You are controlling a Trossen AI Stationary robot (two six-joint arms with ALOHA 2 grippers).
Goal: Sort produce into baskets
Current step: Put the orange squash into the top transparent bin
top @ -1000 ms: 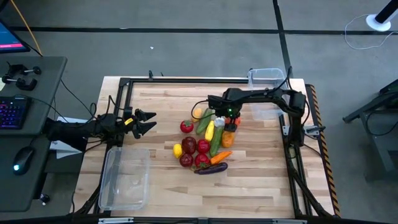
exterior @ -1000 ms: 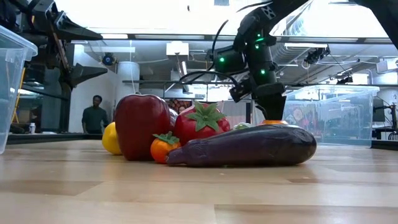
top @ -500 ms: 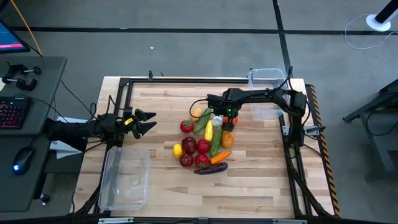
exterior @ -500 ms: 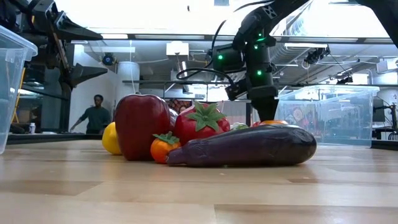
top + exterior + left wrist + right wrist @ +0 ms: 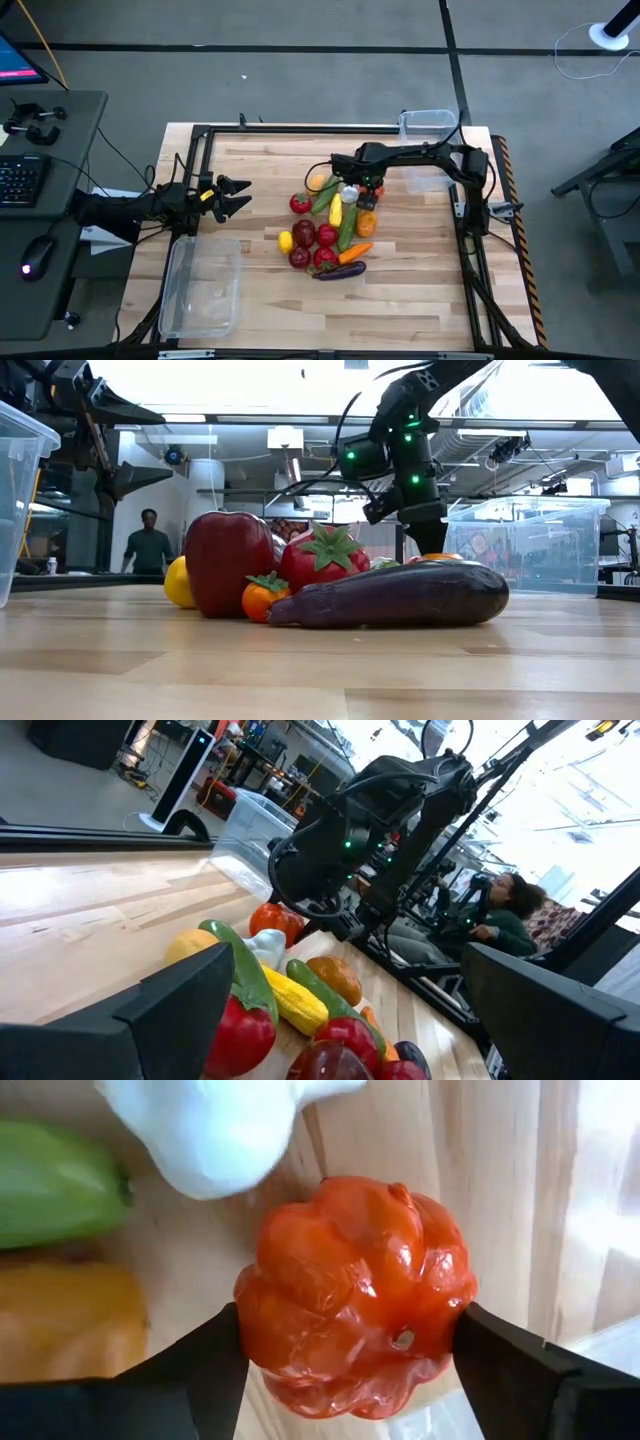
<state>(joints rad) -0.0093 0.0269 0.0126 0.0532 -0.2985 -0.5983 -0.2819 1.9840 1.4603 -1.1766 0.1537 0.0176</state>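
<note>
Right gripper [image 5: 350,1355] fingers clamp a ribbed red tomato [image 5: 355,1295] at the pile. Left gripper [image 5: 238,195] fingers spread, holding nothing. Both baskets [image 5: 200,285] [image 5: 430,125] hold no produce.

Even, soft overhead light falls on the bench [image 5: 260,300] in the high view, with only faint shadows under the toys. In the low view the ceiling lights behind blow out to white glare, leaving the arm dark against them. The right wrist view is blurred, the white garlic [image 5: 210,1125] washed out beside the glossy red tomato [image 5: 355,1295].
</note>
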